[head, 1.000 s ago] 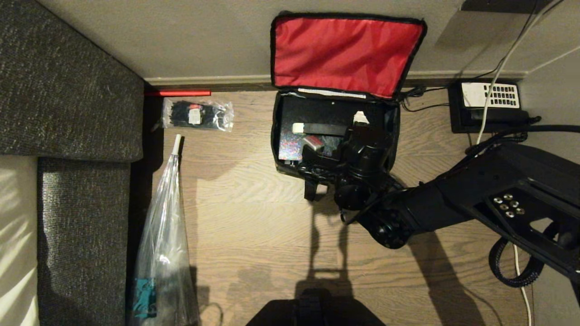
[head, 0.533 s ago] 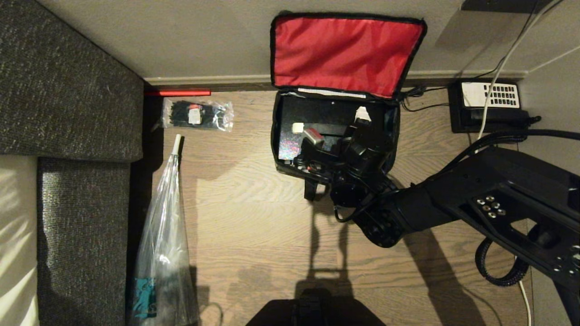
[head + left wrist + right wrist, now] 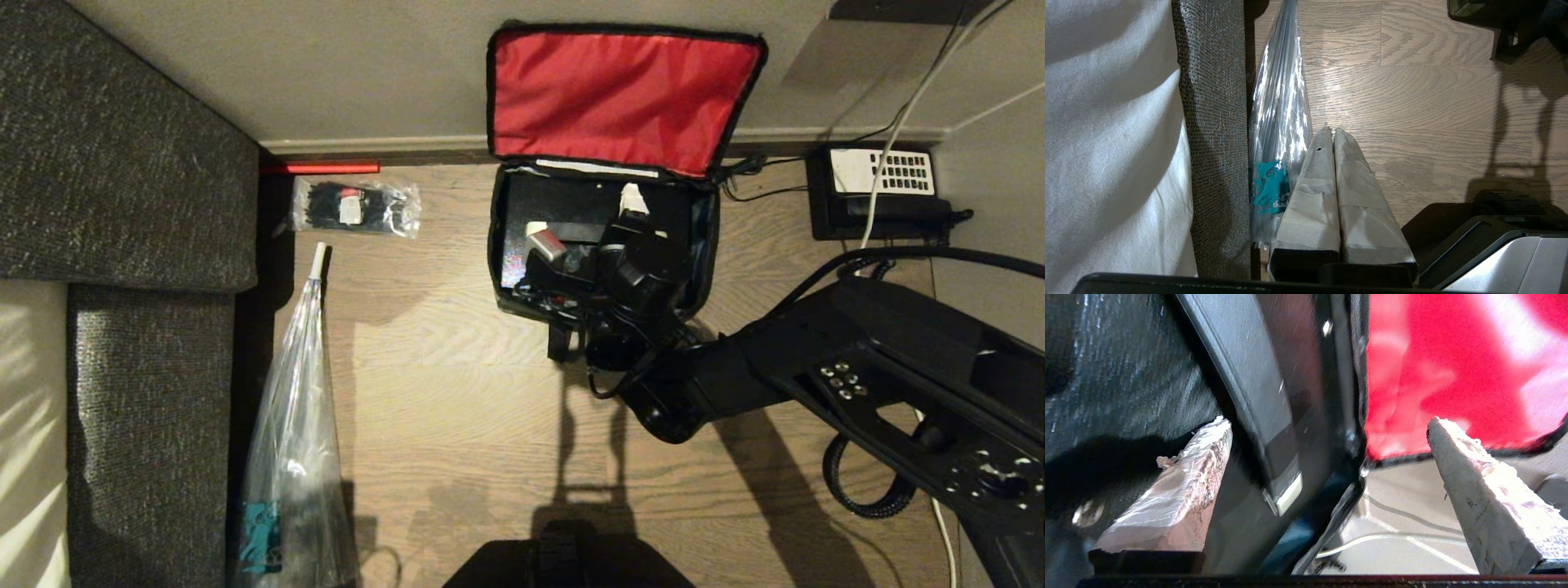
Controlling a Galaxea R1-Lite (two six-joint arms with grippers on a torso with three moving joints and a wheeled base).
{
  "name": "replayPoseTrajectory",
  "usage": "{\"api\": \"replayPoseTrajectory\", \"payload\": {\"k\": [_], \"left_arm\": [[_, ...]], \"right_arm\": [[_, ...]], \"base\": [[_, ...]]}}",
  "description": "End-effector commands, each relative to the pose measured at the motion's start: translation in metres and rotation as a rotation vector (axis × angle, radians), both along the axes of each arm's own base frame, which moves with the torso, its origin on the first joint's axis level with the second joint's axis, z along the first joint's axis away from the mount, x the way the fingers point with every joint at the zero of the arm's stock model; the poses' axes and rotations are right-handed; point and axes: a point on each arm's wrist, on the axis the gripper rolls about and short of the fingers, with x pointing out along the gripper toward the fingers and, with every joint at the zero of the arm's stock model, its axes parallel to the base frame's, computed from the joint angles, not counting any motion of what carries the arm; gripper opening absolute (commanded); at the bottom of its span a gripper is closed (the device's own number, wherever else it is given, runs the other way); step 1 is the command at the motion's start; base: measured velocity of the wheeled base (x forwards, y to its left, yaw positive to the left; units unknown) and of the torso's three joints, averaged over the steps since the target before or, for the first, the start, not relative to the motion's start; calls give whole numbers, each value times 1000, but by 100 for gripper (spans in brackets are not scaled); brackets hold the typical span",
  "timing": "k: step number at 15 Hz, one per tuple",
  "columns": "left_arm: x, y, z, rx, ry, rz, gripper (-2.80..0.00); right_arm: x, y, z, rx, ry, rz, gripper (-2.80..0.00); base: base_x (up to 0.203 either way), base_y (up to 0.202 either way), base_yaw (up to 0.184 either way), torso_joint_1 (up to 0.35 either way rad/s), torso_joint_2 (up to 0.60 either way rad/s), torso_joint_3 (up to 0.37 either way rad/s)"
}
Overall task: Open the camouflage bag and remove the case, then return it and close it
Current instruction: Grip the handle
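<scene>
Robot's right gripper [image 3: 581, 220] spread wide over an open bag [image 3: 709, 237] on a wood floor [image 3: 457, 392].

The bag lies against the wall, its red lid [image 3: 620, 98] flipped up behind it. The black case [image 3: 563, 200] sits inside the bag, a shiny patch showing at its left end. The right gripper hangs over the case with taped fingers [image 3: 1478, 506] far apart, gripping nothing. The left gripper [image 3: 1329, 134] is pressed closed well left of the bag, beside a clear umbrella [image 3: 1280, 118].

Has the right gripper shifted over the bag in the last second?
Yes. The right gripper has slid toward the robot's left and farther in over the case, judged against the camouflage bag's unmoved rim.
</scene>
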Motion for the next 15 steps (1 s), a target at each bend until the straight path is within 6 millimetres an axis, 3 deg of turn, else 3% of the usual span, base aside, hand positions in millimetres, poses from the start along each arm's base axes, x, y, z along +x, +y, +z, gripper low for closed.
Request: {"api": "replayPoseTrajectory", "payload": {"k": [1, 8, 15], "left_arm": [[0, 0, -1, 0, 2, 0, -280], [0, 0, -1, 0, 3, 0, -280], [0, 0, -1, 0, 1, 0, -280]], "right_arm": [[12, -2, -13, -44, 4, -4, 0], [38, -17, -27, -169, -6, -21, 0], [40, -20, -33, -177, 29, -104, 0]], "base": [[0, 0, 0, 0, 0, 0], [0, 0, 0, 0, 0, 0], [0, 0, 0, 0, 0, 0]]}}
